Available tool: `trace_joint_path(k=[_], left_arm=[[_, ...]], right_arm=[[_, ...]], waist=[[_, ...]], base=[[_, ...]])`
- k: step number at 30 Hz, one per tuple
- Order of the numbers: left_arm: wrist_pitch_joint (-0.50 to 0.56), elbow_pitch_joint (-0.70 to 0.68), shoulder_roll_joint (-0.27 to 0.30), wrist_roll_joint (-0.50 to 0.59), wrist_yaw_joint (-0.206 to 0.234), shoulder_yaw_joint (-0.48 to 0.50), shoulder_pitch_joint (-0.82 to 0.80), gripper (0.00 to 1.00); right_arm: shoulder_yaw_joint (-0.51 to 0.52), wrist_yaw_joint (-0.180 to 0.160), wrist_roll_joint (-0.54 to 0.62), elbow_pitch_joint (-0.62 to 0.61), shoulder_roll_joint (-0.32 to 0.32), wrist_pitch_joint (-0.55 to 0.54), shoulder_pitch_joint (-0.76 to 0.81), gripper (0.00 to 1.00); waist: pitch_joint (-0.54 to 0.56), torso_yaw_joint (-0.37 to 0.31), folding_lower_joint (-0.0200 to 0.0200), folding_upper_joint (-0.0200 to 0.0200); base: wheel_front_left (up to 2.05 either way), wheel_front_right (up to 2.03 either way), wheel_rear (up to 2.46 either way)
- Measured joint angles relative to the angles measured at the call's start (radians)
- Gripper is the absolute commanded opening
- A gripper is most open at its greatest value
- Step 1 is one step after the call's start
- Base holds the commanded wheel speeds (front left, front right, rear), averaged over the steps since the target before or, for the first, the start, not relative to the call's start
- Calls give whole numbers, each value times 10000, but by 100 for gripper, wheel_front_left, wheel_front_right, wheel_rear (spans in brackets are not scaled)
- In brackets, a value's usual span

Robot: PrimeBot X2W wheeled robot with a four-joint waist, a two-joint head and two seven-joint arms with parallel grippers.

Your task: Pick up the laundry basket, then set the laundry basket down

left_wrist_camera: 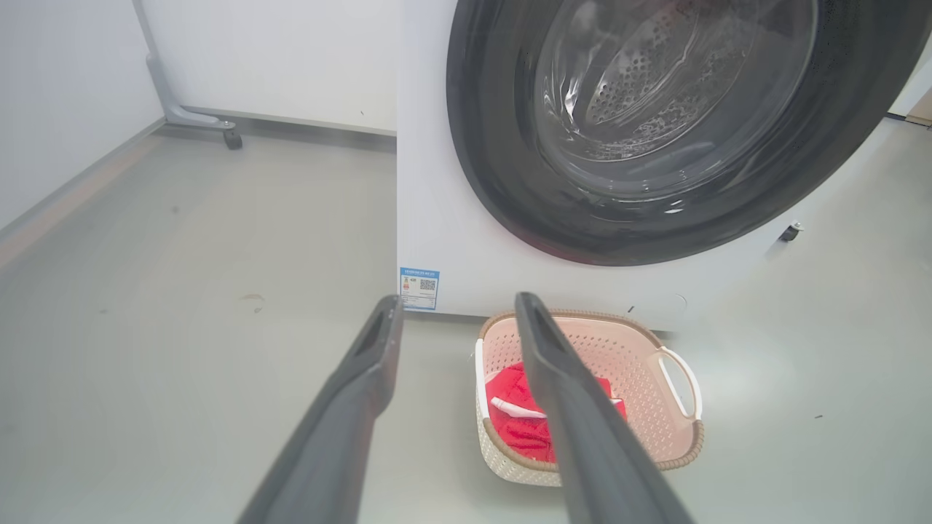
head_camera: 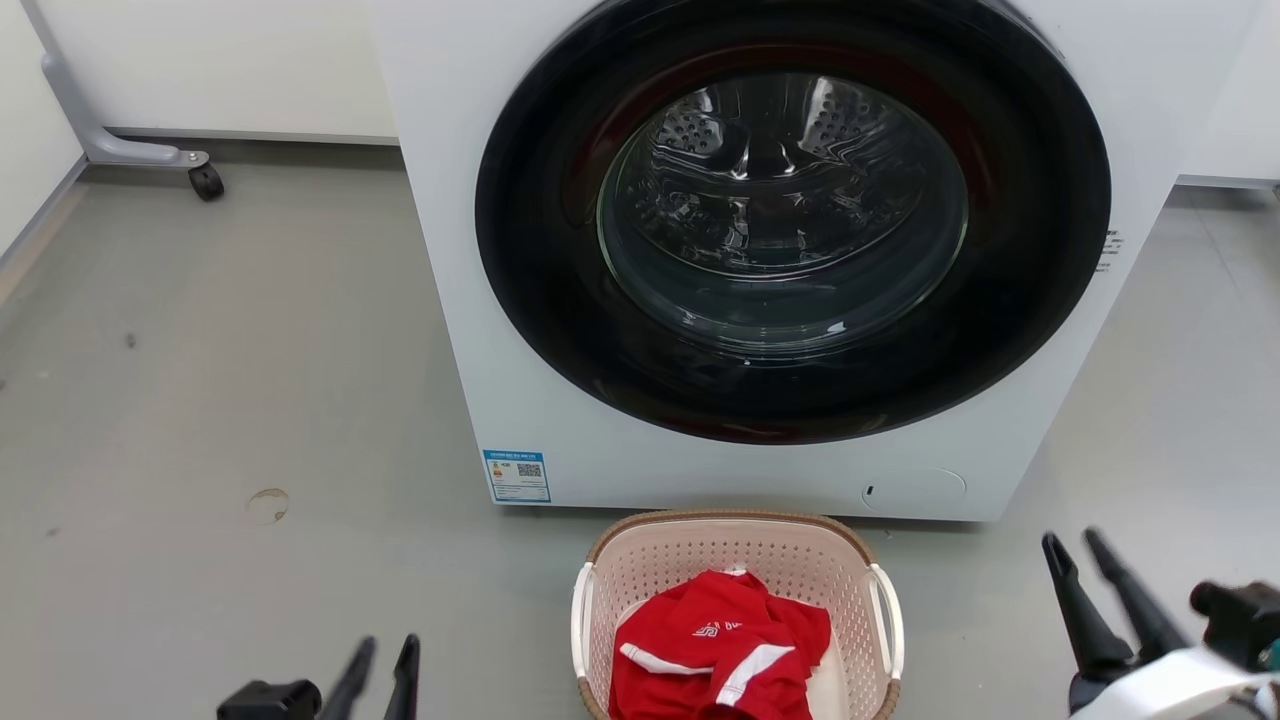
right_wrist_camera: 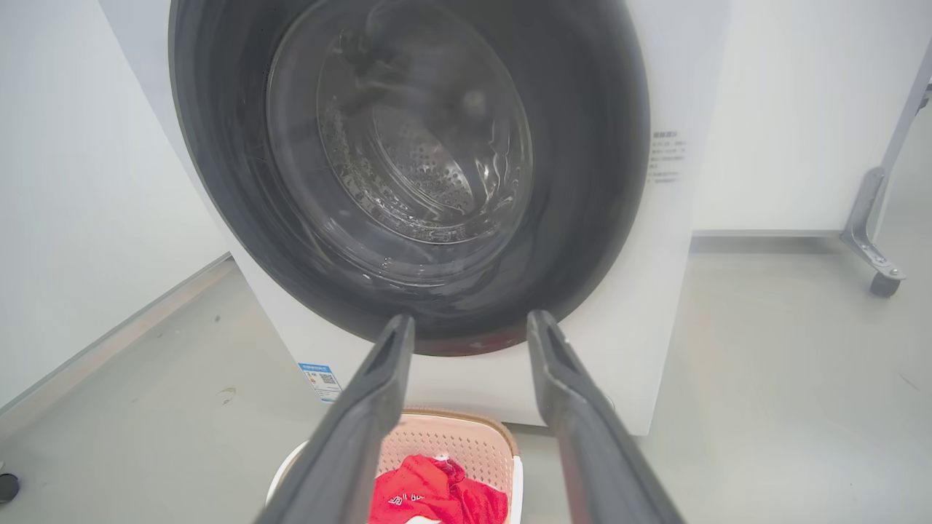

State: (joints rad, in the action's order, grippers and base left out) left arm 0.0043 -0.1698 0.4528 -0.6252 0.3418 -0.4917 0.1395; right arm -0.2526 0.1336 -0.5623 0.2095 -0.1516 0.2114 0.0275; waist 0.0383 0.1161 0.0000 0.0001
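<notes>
Left gripper [head_camera: 389, 640] spread | right gripper [head_camera: 1070, 538] spread | laundry basket [head_camera: 700, 560] with red shirt [head_camera: 715, 640] between | washing machine [head_camera: 560, 470] behind

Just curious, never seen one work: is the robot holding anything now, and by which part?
Nothing is held. The left gripper and right gripper are open, both clear of the laundry basket.

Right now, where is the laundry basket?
In the head view the laundry basket sits on the floor at bottom centre, just in front of the washing machine, between the left gripper and the right gripper, touching neither.
</notes>
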Motion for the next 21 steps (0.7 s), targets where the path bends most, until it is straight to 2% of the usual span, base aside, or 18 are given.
trace_joint_path(k=[2,6,21], left_arm=[[15,387,-272,-12,2,-167,123,0],[44,631,-497,-102,-4,-236,241,0],[132,1076,-853,-1319,-520,374,203,0]], right_arm=[[-113,2,0,324,355,-2,288,0],[-213,6,-56,508,631,-4,586,0],[196,6,-1342,516,633,-366,569,0]], waist=[[-1,-1,-1,0],[-12,-9,0,0],[-57,-159,3,0]], base=[[0,0,0],[0,0,0],[0,0,0]])
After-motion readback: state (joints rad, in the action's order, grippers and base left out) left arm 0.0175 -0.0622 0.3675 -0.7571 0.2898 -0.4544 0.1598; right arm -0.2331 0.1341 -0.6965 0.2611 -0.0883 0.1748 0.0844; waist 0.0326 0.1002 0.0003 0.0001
